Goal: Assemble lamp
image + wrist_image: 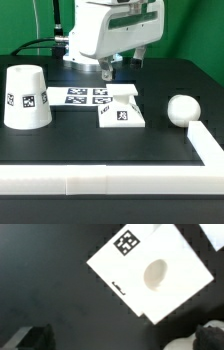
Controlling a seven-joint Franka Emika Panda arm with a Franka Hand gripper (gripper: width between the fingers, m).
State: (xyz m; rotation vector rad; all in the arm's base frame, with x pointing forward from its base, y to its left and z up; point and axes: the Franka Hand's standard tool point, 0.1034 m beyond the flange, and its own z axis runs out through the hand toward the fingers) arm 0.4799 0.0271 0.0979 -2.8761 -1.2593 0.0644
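The flat square white plastic base [122, 110] is lying on the black table [150, 145] beside the marker board [85, 97], showing a round recess [155, 273] and a square tag [128, 241]. The two-finger gripper [108, 70] is hovering above it, fingers [28, 336] spread and holding nothing. The tapered white shade [25, 97] is standing at the exterior view's left, and the ball-shaped white bulb [182, 108] is resting at its right.

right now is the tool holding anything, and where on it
Nothing is held. The tool hangs open over the lamp base, nothing between its fingers; the shade and bulb stand apart on the table.
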